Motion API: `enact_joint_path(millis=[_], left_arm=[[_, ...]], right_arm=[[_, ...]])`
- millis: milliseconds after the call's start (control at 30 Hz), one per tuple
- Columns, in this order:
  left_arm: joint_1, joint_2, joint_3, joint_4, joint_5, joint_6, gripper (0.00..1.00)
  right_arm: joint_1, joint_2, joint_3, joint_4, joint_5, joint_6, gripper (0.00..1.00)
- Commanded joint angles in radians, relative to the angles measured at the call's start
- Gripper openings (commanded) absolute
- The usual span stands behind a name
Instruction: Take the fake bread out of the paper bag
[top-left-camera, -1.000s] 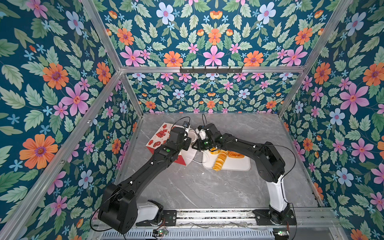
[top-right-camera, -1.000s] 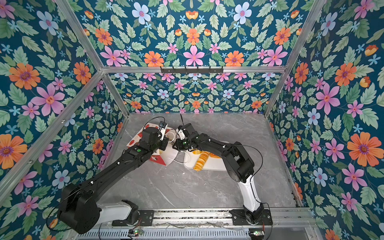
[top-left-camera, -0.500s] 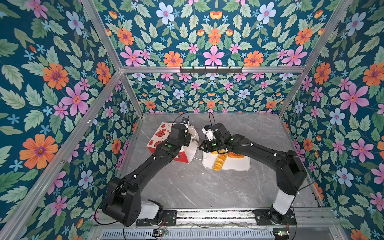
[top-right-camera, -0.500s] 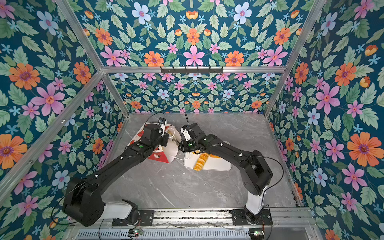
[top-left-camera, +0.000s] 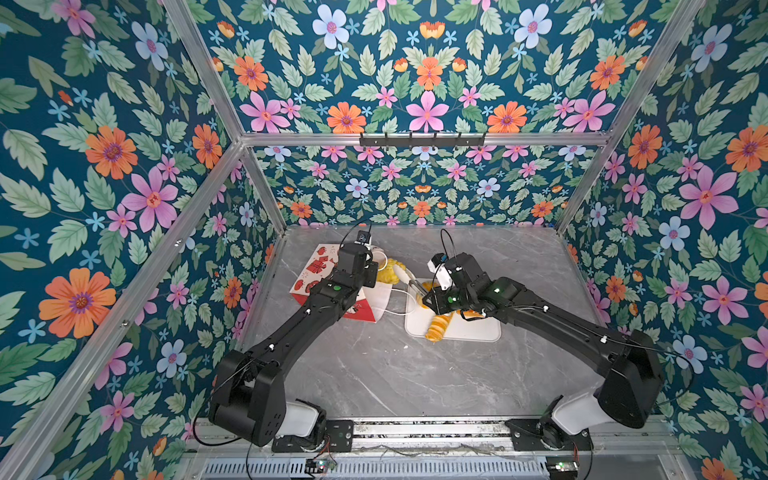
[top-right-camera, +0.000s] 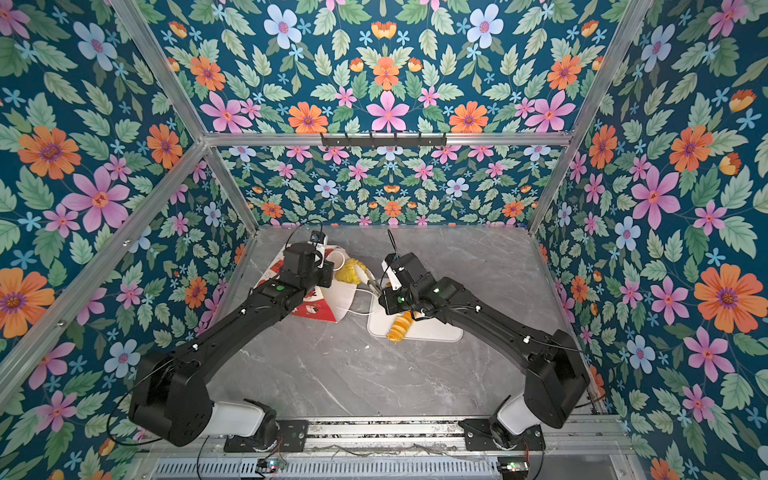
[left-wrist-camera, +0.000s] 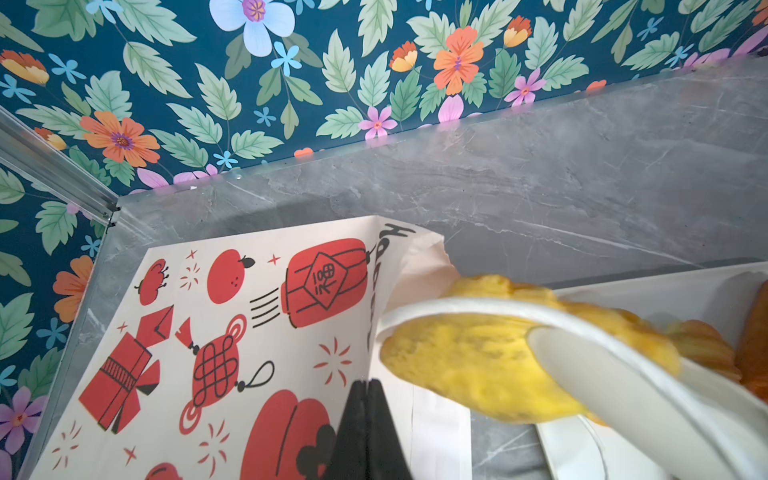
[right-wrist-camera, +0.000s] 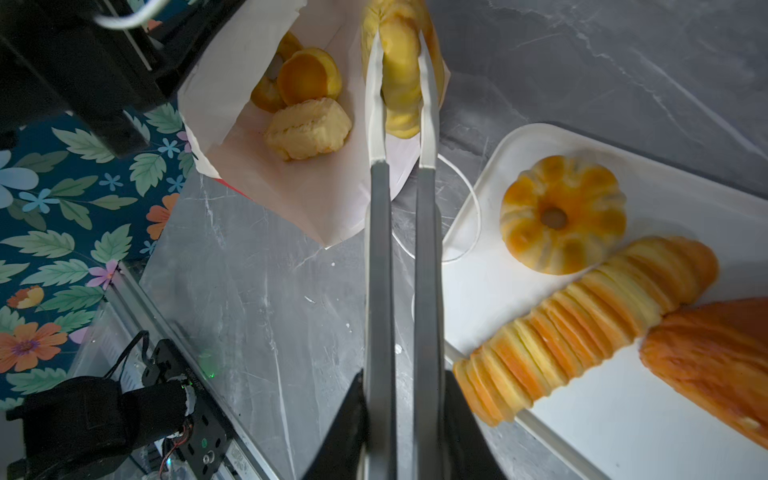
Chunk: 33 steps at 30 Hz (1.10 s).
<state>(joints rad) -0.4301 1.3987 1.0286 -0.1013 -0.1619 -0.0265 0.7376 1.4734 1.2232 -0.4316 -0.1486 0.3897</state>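
Tongs pinch a yellow pastry at the mouth of a paper bag lying on its side.

The red-and-white printed paper bag (top-left-camera: 316, 272) lies toward the far left corner of the grey marbled table (top-left-camera: 415, 374), its mouth turned to the flat white rounded-corner tray (top-left-camera: 478, 330) mid-table. The left pincer (left-wrist-camera: 368, 415), hidden under its wrist in both top views, is pressed together on the bag's mouth edge. The right pincer (right-wrist-camera: 401, 428) is clamped on long metal white-tipped tongs (right-wrist-camera: 379, 270). Their tips squeeze a pale yellow fake bread piece (right-wrist-camera: 401, 83) well ahead of that pincer, its long axis in line with the tongs and its far end cut off. More pieces (right-wrist-camera: 307, 129) sit inside the bag. On the tray lie a ring bagel (right-wrist-camera: 563, 216), a twisted roll (right-wrist-camera: 590, 328) overhanging the near rim, and an orange-brown croissant (right-wrist-camera: 715, 361), partly out of frame.
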Motion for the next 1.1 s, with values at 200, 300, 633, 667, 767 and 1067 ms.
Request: enact_joint_path(millis=[200, 300, 633, 667, 767, 1067], left_arm=[[0.011, -0.025, -0.018, 0.023, -0.018, -0.009, 0.02], [0.012, -0.036, -0.028, 0.024, -0.018, -0.009, 0.02], [0.014, -0.055, -0.084, 0.081, 0.005, -0.016, 0.03], [0.014, -0.056, -0.084, 0.085, 0.008, -0.016, 0.03], [0.013, -0.063, -0.091, 0.107, 0.022, -0.019, 0.03], [0.013, -0.084, -0.145, 0.166, 0.052, -0.024, 0.03]], right_arm=[[0.0, -0.272, -0.036, -0.258, 0.283, -0.076, 0.18], [0.001, -0.352, -0.034, -0.416, 0.346, -0.067, 0.19], [0.031, -0.415, 0.057, -0.886, 0.381, 0.105, 0.2], [0.046, -0.406, 0.069, -0.922, 0.391, 0.119, 0.2], [0.083, -0.368, 0.123, -1.051, 0.423, 0.166, 0.2], [0.095, -0.32, 0.195, -1.24, 0.461, 0.232, 0.2]])
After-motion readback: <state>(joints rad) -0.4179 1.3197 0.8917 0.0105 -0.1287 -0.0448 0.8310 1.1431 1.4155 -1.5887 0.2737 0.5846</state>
